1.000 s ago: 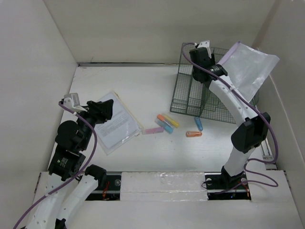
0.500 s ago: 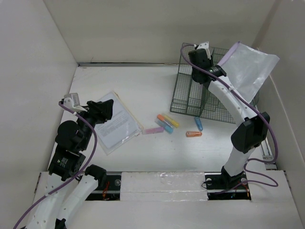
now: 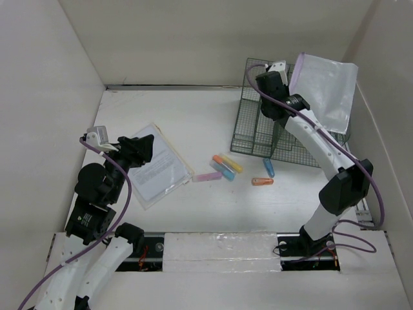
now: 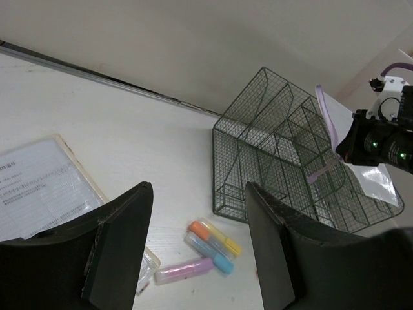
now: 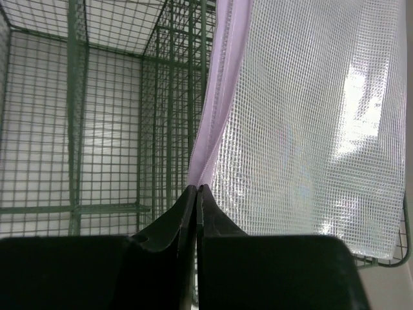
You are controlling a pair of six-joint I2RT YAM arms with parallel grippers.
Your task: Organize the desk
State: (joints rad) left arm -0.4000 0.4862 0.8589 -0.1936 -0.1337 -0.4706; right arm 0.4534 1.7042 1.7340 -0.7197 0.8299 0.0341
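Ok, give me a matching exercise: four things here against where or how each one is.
1 pouch
2 papers
3 highlighters
4 left gripper

A open, holding nothing
B pinched by right gripper
C loose in the middle of the desk
D flat at the desk's left

Pairs: 1-B, 2-D, 3-C, 4-A.

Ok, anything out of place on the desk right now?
Yes: highlighters lie scattered in front of the wire organizer, and the document sleeve sits skewed on the desk. The mesh pouch hangs from the right gripper, not yet filed.
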